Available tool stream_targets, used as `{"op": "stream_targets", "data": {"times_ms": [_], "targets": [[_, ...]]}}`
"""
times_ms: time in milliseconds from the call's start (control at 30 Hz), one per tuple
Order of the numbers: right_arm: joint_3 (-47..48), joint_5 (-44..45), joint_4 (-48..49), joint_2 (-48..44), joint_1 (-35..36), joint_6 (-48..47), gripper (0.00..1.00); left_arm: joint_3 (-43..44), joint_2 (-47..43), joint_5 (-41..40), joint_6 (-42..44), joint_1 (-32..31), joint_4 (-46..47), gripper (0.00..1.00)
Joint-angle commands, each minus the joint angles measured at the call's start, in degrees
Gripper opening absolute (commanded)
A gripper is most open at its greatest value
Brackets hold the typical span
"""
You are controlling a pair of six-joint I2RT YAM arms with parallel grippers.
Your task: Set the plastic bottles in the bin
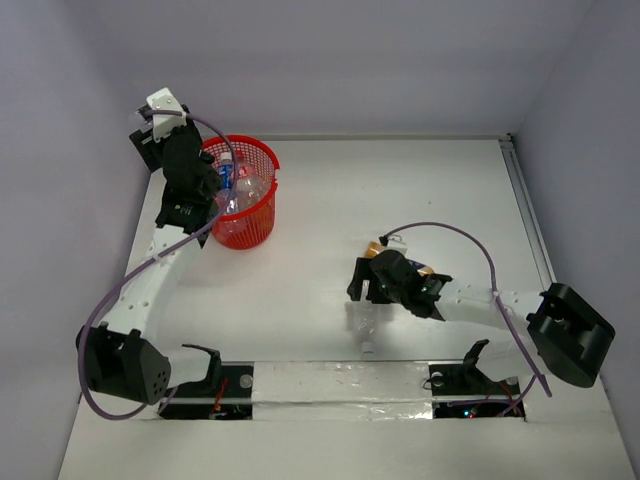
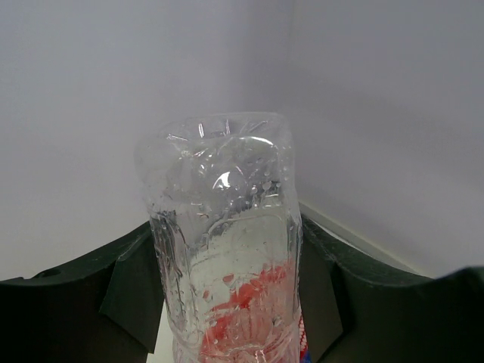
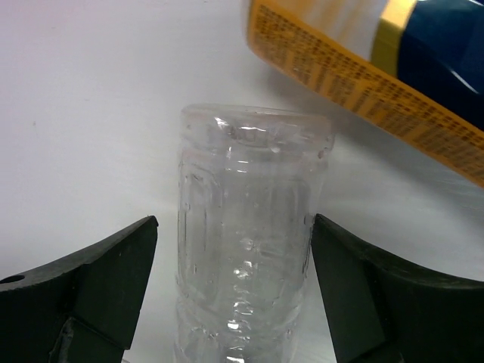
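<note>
Lying toward the near edge of the worktop (image 1: 420, 200), the clear bottle (image 3: 246, 249) looks light, slick and crushable; grip its ribbed middle. The right gripper (image 3: 233, 225) straddles it, spread, beside the orange bottle (image 3: 355, 68). At the far-left bin (image 1: 262, 150), the left gripper (image 2: 223, 231) pinches another clear bottle (image 2: 219, 174).

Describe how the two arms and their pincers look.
The left arm and right arm match: white tube links and bulky black joint housings, each trailed by a looping purple cable. The left pincer and right pincer are black, with two blunt wedge-shaped fingers faced by flat dark grey pads.
</note>
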Motion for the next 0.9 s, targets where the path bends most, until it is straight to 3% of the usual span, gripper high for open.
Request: {"op": "stream_targets", "data": {"times_ms": [0,367,467,533,600,733,867], "targets": [[0.3,-2.26,5.76,-0.66,0.56,-1.77,0.86,-1.82,0.78,-1.44,5.21,0.46,13.7,0.48],[-0.41,-2.53,7.96,-4.53,1.09,-2.73,0.84,-12.63,6.14,-0.3,3.47,0.46,24.45,0.52],[0.21,-2.53,7.7,-3.57,1.62,-3.17,0.84,-15.53,7.46,-0.39,0.22,0.46,25.07,0.67],[0.56,-2.71,7.26,-2.43,1.62,-3.61,0.85,-15.71,8.42,-0.56,-1.63,0.46,24.2,0.88],[1.0,-2.88,6.56,-1.81,1.62,-3.96,0.86,-14.75,9.39,-0.31,-3.47,0.46,20.35,0.99],[1.61,-3.58,6.12,0.29,1.62,-5.19,0.96,-10.19,8.0,1.98,-6.9,0.46,14.36,0.99],[3.28,-5.34,5.77,3.45,1.62,-7.3,1.0,-6.06,2.73,6.54,-11.45,0.46,7.77,0.99]]}}
